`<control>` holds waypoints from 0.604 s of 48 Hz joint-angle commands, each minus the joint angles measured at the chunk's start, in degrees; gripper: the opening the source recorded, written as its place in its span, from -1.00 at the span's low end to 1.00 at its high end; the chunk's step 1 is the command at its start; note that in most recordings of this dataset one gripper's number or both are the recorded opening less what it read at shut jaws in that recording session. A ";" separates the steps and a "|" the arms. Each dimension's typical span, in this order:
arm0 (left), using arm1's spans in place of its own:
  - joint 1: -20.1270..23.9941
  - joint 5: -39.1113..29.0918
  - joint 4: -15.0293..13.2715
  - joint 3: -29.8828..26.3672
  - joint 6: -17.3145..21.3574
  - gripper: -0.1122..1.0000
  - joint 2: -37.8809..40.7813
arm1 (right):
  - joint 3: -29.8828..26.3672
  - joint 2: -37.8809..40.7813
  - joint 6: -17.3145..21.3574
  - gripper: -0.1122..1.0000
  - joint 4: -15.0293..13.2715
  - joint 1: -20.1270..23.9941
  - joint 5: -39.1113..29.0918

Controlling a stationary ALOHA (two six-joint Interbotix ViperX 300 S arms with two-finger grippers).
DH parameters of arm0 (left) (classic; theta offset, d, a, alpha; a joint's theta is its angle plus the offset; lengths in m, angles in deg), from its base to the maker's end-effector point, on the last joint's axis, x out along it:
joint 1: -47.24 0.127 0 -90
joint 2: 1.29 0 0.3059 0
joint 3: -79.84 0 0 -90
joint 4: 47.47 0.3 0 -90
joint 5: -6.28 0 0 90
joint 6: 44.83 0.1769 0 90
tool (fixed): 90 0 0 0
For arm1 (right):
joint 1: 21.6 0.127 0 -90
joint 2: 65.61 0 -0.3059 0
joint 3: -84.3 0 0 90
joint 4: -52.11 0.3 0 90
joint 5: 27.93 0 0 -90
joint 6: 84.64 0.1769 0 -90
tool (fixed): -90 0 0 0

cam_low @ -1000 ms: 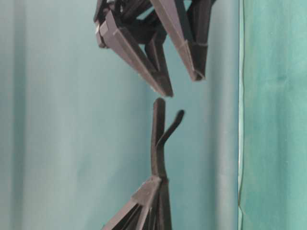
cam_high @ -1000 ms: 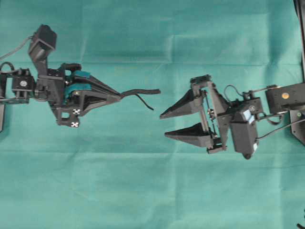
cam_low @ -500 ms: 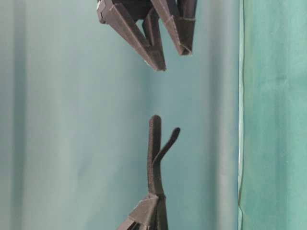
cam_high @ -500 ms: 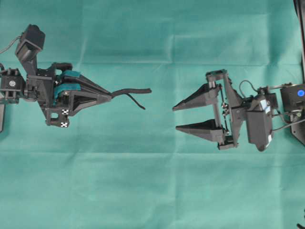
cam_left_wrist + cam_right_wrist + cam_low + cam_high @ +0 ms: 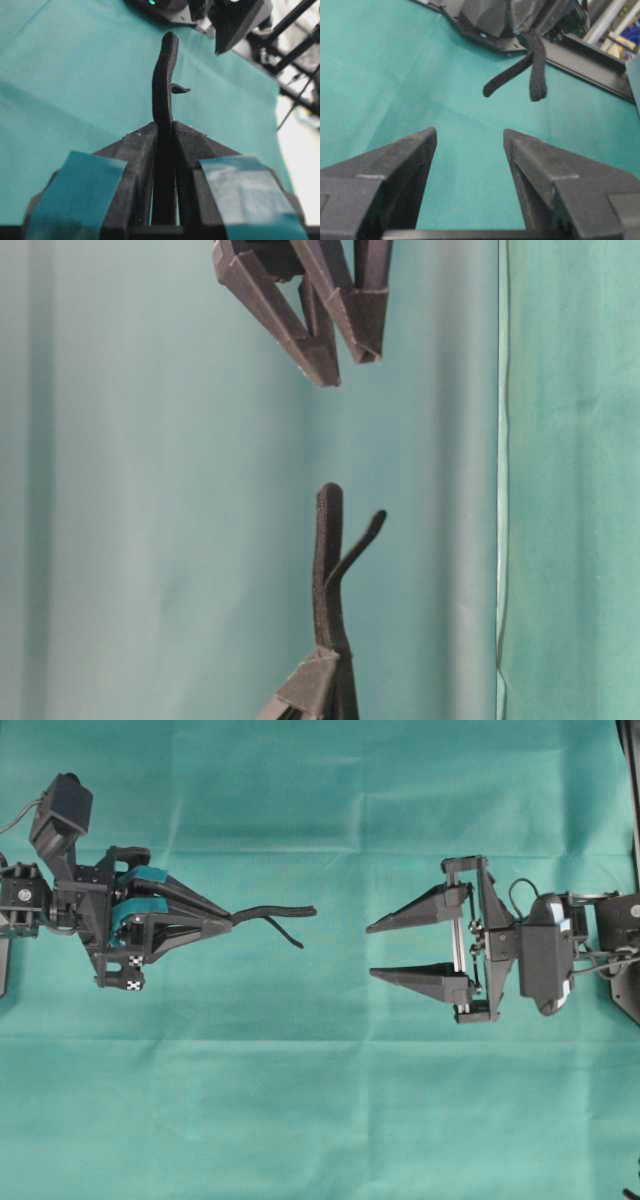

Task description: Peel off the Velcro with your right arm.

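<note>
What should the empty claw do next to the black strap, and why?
Probably glide the right gripper toward the Velcro and line up with its loose flap. Its jaws are open and empty, with a gap to the strap, which the left gripper holds clamped.

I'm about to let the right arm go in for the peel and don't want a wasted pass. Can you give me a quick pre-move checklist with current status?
1. Left gripper clamped on the Velcro: ok.
2. Free end of the Velcro sticks out toward the right gripper: ok.
3. Layers already parted at the tip, loose flap hanging clear: ok.
4. Right gripper open, nothing between its fingers: ok.
5. Right gripper close enough to grasp the flap: not ok, clear gap remains.
6. Right gripper at the flap's height: cannot tell.
</note>
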 commanded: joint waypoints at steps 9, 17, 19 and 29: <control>-0.62 -0.09 0.09 -0.88 6.06 -0.62 -0.53 | -0.26 -1.32 4.48 -0.44 2.64 -0.35 0.62; -0.62 -0.35 0.09 -0.53 10.11 -0.62 -0.53 | 0.26 -1.76 9.58 -0.44 2.64 -0.70 0.62; -0.70 -0.62 0.09 -0.44 11.43 -0.62 -0.53 | 0.35 -1.85 10.63 -0.44 2.64 -0.79 0.62; -1.05 -1.49 0.09 -0.44 18.02 -0.62 -0.26 | 0.62 -1.85 14.85 -0.44 2.64 -0.97 0.62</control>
